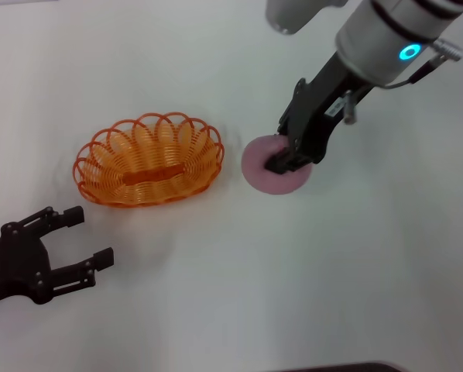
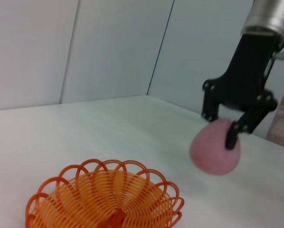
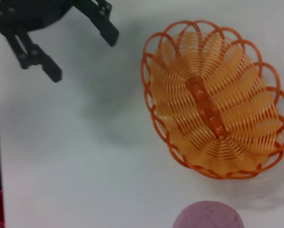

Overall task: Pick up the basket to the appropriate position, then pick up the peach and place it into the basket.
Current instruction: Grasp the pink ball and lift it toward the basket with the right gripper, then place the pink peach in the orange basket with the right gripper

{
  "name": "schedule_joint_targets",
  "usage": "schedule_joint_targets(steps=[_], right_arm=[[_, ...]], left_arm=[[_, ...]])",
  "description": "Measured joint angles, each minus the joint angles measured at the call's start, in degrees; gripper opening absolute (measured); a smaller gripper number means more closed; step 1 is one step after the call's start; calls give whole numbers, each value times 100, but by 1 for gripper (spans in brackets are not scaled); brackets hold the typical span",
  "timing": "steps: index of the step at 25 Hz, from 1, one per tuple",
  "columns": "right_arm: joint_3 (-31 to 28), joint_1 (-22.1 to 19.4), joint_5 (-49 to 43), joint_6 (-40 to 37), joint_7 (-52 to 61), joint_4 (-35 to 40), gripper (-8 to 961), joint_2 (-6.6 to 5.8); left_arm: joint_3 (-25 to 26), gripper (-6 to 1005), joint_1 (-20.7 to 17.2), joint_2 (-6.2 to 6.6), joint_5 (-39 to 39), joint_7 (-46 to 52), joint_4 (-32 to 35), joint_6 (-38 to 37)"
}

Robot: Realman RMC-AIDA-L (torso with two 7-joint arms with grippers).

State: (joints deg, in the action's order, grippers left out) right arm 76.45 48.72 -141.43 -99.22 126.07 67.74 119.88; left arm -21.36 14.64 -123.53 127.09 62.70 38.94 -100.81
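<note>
Black and low in the head view, the left gripper (image 1: 83,242) sits nearest the robot at the near left of the white desk (image 1: 216,294), its two fingers (image 1: 101,260) spread wide with nothing between them. Its tips point toward the basket and stand apart from it.

Just beyond it lies the basket (image 1: 149,160), orange wire with a looped, scalloped rim, resting flat on the desk with nothing inside; the right wrist view shows the solid orange strip along its base and the left gripper (image 3: 75,45) off to one side, well clear of the rim.

Farther right is the peach (image 1: 262,169), pale pink and round, near the basket but apart from it. The right gripper (image 1: 287,159) holds it up off the desk from above, its dark fingers (image 2: 233,137) closed against the fruit. From the left wrist view the peach (image 2: 213,149) looks raised off the desk.
</note>
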Motion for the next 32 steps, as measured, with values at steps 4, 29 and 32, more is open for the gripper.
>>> schedule_joint_targets(steps=[4, 29, 32], right_arm=[[-202, -92, -5, -218, 3, 344, 294, -4], [1355, -242, 663, 2403, -16, 0, 357, 82], [1549, -172, 779, 2702, -47, -201, 364, 76]], left_arm=[[5, 873, 5, 6, 0, 4, 0, 0], [92, 873, 51, 6, 0, 14, 0, -36], [128, 873, 51, 11, 0, 14, 0, -38]])
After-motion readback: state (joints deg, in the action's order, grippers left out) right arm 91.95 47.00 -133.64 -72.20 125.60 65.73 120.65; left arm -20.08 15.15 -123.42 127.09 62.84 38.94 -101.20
